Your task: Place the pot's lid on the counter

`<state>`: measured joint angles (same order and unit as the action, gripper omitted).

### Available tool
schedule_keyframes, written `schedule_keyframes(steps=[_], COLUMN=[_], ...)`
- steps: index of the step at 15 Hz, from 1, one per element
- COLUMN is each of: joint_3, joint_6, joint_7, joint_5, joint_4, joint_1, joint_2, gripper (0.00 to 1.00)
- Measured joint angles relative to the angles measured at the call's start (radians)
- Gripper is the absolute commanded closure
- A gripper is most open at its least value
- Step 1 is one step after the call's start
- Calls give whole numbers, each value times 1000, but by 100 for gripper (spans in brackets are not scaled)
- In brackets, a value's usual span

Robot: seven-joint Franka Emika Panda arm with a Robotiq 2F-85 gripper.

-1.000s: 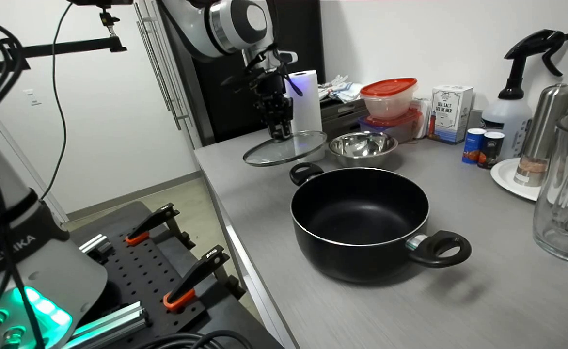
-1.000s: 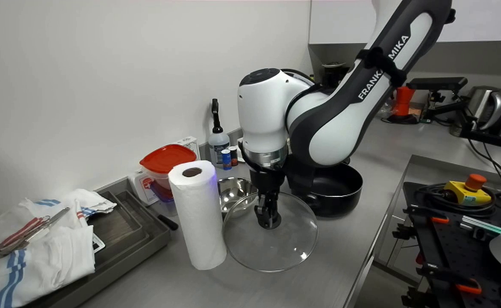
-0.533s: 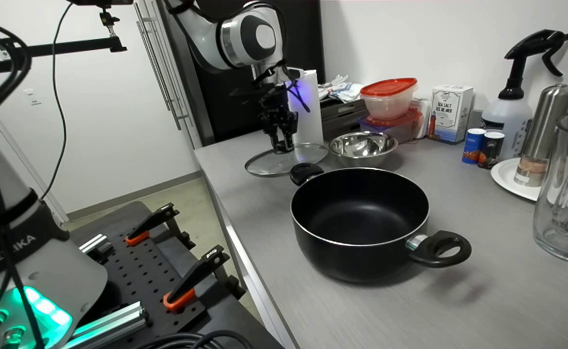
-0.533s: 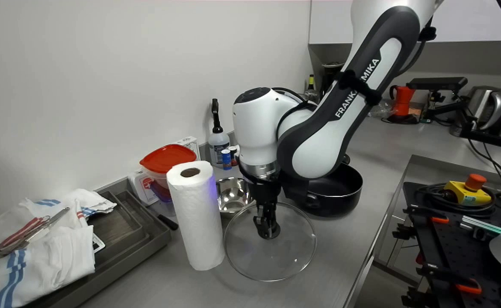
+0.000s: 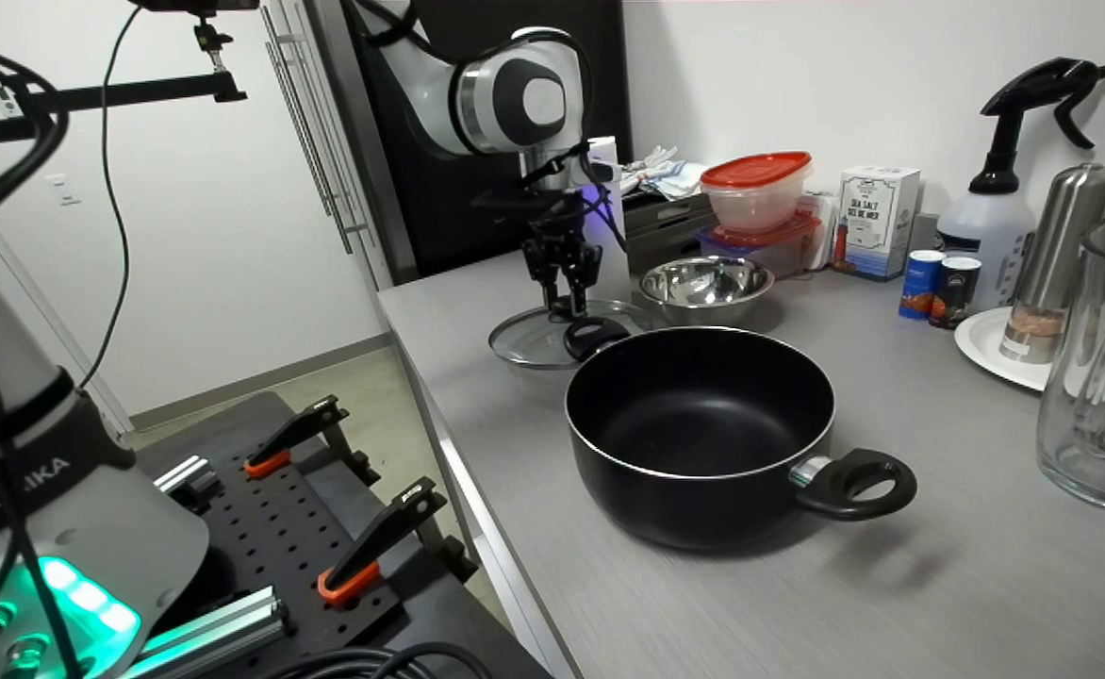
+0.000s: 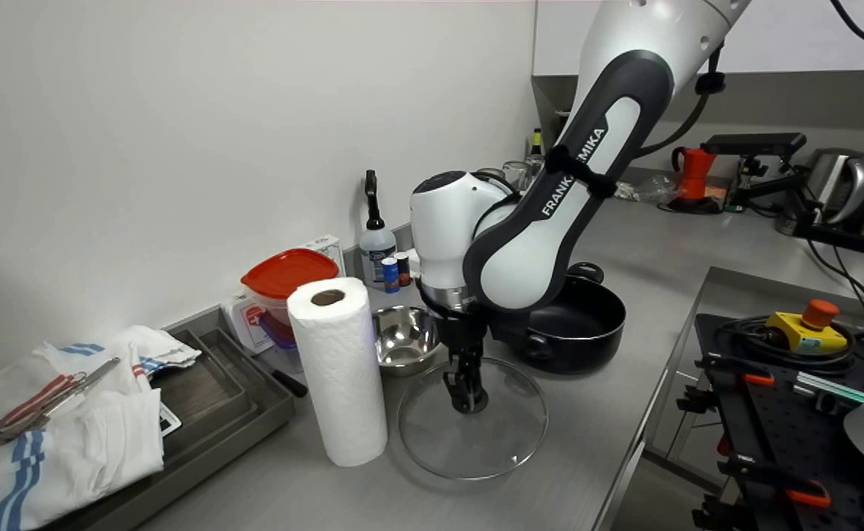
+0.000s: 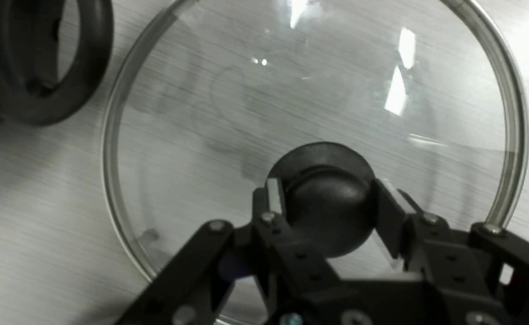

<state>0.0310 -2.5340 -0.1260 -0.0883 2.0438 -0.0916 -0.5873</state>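
- The gripper (image 7: 329,199) is grasping the lid (image 7: 318,104) by its round black knob (image 7: 330,214): in the wrist view its two fingers (image 7: 274,196) sit against the knob from either side.
- The lid is about level, directly below the gripper, its clear glass spreading out around the fingertips. Whether its metal rim touches the counter or sits just above it, I cannot tell.
- The counter (image 5: 967,585) runs beneath the gripper, and its grey surface shows through the glass.
- The pot (image 5: 699,424) stands on the counter near the gripper; in an exterior view it is to the right of the gripper and closer to the camera, its dark inside showing.
- One pot handle (image 7: 95,54) is on the gripper's side of the pot, just beside the lid's rim in the wrist view.
- A steel bowl (image 6: 406,339) also stands near the gripper, behind it and to the left in an exterior view.
- In that view a roll of paper towels (image 6: 338,369) stands upright left of the gripper, near the lid; farther left is a tray (image 6: 200,387) with dish towels (image 6: 108,435).
- Well apart from the gripper, to the right in an exterior view, are a spray bottle (image 5: 991,222) and a glass jug (image 5: 1099,377).
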Motion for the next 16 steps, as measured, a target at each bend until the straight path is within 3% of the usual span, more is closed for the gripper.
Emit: schedule_keyframes(steps=[12,13,16], joint_3=[25,25,25], joint_6=[-109,-113,-118], joint_7=[110,113,126], joint_5=[64,64,64], joint_4=[-1,-1,1], joint_1=[83,84,87], joint_2=[-76,-76,-76], gripper=[75,28,12])
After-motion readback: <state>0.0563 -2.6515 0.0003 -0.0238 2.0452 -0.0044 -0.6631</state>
